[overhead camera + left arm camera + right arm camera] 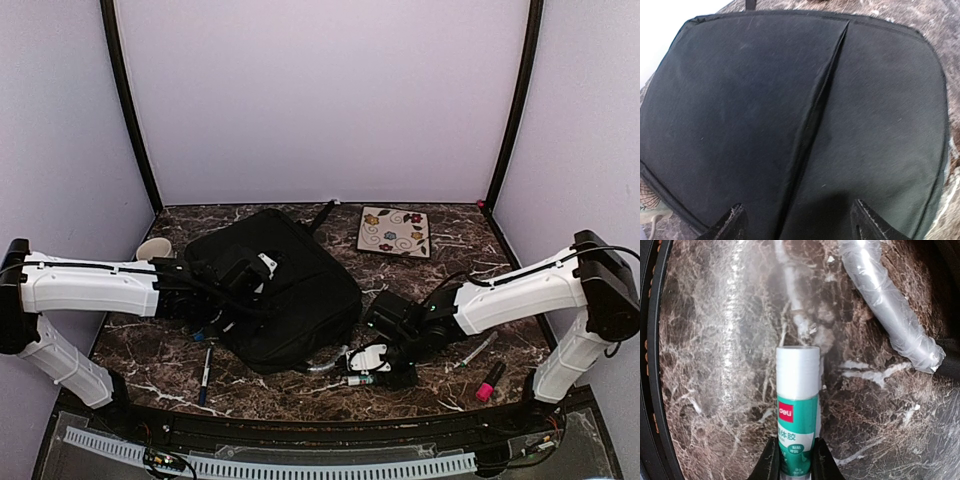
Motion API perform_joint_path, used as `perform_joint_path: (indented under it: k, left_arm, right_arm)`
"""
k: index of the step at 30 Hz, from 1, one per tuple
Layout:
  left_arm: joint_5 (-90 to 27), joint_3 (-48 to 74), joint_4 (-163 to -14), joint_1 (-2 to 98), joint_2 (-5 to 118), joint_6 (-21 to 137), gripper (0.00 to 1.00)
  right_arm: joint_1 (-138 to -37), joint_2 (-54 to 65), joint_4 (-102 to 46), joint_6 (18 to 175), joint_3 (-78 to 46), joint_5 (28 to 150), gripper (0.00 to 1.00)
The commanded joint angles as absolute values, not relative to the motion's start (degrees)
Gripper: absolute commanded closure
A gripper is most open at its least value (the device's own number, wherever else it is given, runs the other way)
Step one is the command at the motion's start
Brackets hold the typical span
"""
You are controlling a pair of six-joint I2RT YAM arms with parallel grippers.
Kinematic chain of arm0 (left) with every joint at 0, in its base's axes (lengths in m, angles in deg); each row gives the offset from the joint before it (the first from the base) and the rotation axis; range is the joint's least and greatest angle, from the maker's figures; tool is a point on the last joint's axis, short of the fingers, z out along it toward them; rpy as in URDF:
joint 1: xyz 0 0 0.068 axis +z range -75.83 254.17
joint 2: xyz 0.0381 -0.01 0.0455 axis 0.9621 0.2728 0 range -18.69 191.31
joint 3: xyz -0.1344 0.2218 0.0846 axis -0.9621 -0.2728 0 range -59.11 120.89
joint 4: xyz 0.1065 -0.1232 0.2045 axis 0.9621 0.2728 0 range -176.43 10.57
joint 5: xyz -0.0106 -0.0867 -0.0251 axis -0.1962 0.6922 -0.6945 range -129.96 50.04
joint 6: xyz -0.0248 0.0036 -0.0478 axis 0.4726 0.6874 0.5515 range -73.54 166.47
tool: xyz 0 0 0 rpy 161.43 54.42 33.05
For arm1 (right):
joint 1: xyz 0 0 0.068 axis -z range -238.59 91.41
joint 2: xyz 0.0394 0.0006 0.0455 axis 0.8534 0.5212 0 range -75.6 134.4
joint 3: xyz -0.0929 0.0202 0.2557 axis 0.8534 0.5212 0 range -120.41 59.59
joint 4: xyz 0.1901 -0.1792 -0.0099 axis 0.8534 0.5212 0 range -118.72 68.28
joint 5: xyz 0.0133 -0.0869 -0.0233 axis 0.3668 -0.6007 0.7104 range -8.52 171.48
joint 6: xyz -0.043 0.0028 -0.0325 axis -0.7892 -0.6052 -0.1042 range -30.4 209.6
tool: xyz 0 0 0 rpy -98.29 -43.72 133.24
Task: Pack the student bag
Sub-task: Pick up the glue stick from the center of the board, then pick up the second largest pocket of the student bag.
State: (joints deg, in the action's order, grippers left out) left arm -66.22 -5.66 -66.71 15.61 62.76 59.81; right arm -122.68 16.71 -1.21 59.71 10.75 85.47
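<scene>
The student bag (300,300) is a large black fabric bag lying flat at the middle of the table. It fills the left wrist view (740,110), with a seam running down its middle. My left gripper (250,285) hovers over the bag's left part, open and empty, its fingertips (732,222) spread wide above the fabric. My right gripper (366,373) is low over the table just right of the bag's near corner. It is shut on a white and green glue stick (797,400), which also shows in the top view (357,380).
A flowered notebook (395,232) lies at the back right. A blue pen (205,370) lies front left, a pink marker (489,382) and a thin pen (478,352) front right. A white roll (152,248) sits far left. A plastic-wrapped bag handle (890,310) lies near the glue stick.
</scene>
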Motion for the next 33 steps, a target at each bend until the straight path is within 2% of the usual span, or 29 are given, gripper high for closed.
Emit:
perform_joint_path:
  k: [1, 7, 16, 20, 24, 27, 30, 33]
  left_arm:
    - [-68.9, -2.8, -60.6, 17.0, 61.3, 58.1, 0.25]
    - [-68.3, -1.0, -59.0, 19.6, 62.8, 54.3, 0.20]
    - [-69.2, 3.9, -58.7, 20.0, 71.6, 49.3, 0.20]
    - [-75.5, 5.9, -58.0, 20.0, 76.8, 49.5, 0.23]
    - [-84.0, 9.0, -55.0, 20.0, 79.1, 51.3, 0.36]
    - [-88.1, 9.9, -56.8, 20.0, 77.8, 49.4, 0.54]
    - [-88.6, 10.8, -60.5, 20.0, 74.7, 44.8, 0.67]
    - [-86.7, 11.9, -63.7, 20.7, 71.8, 40.2, 0.75]
  right_arm:
    - [-121.1, 16.2, -0.6, 58.7, 11.8, 85.1, 0.92]
    - [-117.4, 10.6, -1.3, 56.7, 14.8, 89.3, 0.96]
    - [-116.9, 11.9, -2.7, 57.8, 14.8, 90.5, 0.95]
    - [-116.9, 12.3, -2.5, 57.9, 14.8, 90.6, 0.95]
    - [-116.8, 11.6, -2.8, 58.0, 15.0, 90.6, 0.95]
    - [-116.9, 11.3, -2.9, 58.1, 15.0, 90.4, 0.95]
    - [-116.9, 10.5, -2.2, 57.8, 14.6, 90.2, 0.96]
    - [-116.8, 7.4, -0.4, 56.7, 13.3, 89.8, 0.97]
